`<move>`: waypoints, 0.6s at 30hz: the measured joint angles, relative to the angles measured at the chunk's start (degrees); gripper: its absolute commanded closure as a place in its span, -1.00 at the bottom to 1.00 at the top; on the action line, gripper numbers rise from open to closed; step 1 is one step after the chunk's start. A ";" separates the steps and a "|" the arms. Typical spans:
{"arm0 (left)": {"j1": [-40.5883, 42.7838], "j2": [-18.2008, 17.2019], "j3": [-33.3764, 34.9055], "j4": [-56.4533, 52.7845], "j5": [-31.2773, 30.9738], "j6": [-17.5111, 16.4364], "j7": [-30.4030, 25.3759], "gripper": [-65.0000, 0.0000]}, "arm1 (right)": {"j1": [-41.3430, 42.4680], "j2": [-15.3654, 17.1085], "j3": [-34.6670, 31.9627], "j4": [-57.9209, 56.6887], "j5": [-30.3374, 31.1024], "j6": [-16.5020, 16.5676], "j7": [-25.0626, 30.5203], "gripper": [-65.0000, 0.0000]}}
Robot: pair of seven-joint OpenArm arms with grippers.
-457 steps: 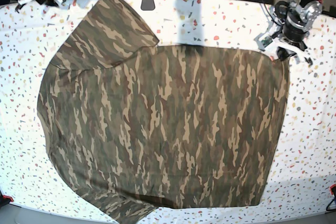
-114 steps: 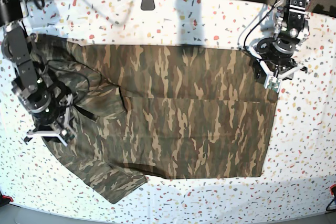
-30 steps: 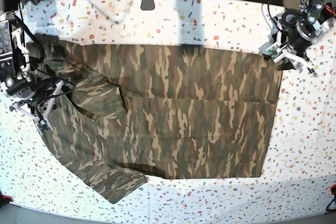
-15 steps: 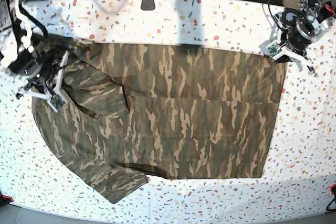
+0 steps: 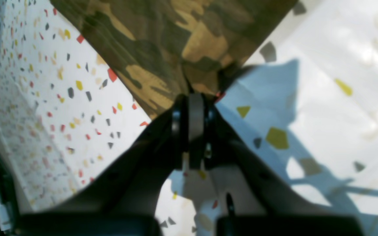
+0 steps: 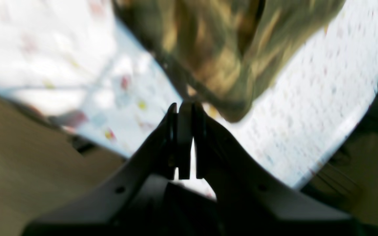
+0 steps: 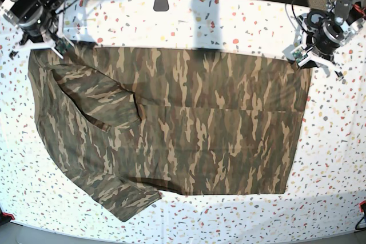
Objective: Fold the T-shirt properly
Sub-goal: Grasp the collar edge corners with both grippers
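Observation:
The camouflage T-shirt (image 7: 189, 124) lies spread on the speckled white table (image 7: 240, 21), its far half folded over toward the near side, one sleeve (image 7: 123, 198) sticking out at the front left. My left gripper (image 7: 306, 61) is shut on the shirt's far right corner (image 5: 205, 75). My right gripper (image 7: 54, 47) is shut and empty above the shirt's far left corner; its wrist view is blurred and shows cloth (image 6: 215, 59) below the closed fingertips (image 6: 184, 108).
The table's far edge carries a dark clip-like object (image 7: 160, 1) and cables. The table's front edge runs just beyond the sleeve. A red item (image 7: 362, 206) sits at the right edge.
My right gripper has moved up toward the far left corner of the table. My left gripper has held still.

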 measured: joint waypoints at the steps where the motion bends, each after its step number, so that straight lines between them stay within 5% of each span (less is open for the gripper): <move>1: 0.00 0.00 0.00 0.00 -0.61 0.00 0.00 1.00 | -0.92 -0.02 0.00 0.00 -1.03 0.02 0.07 0.84; 7: 0.00 0.00 0.00 0.00 -0.59 0.02 -0.02 1.00 | -1.73 -0.20 0.00 -0.85 -1.53 0.26 1.25 0.07; 9: -0.02 0.00 0.00 -0.02 -0.59 0.02 0.00 1.00 | -1.73 -0.39 0.00 -2.93 -2.23 0.55 4.66 0.05; 14: 0.00 -0.02 0.00 -0.02 -0.57 0.02 -0.02 1.00 | -1.68 -0.37 0.00 -11.08 -15.39 0.63 16.68 0.05; 18: -0.02 0.00 0.00 -0.02 -0.59 0.02 -0.02 1.00 | -1.70 -0.37 -0.50 -14.10 -21.35 0.68 20.68 0.05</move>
